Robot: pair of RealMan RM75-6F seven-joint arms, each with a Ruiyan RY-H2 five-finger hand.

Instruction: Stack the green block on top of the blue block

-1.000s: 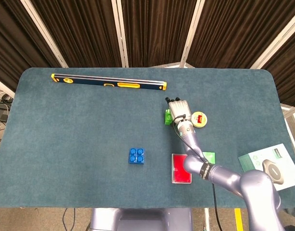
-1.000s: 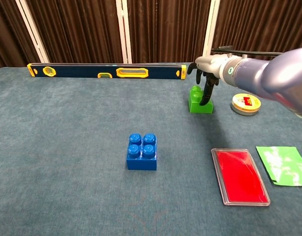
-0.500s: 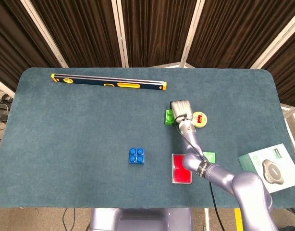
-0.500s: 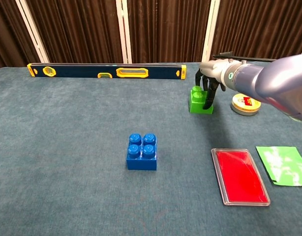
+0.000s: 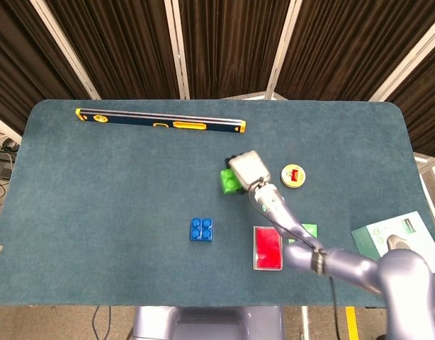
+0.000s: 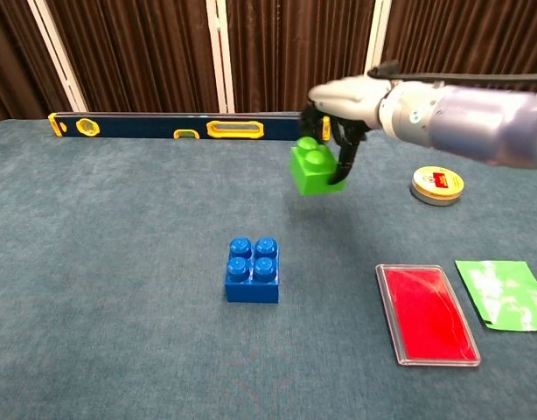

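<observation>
Green block (image 6: pixel 314 168) hangs tilted, gripped by the right hand (image 6: pixel 340 103), above the table (image 6: pixel 120 262).

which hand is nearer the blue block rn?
Right. The right hand holds the green block in the air, up and to the right of the blue block in the chest view. The left hand appears in neither view.

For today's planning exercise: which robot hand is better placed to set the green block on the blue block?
The right robot hand: it holds the green block above the table, up and right of the blue block. No left robot hand is in view.
</observation>
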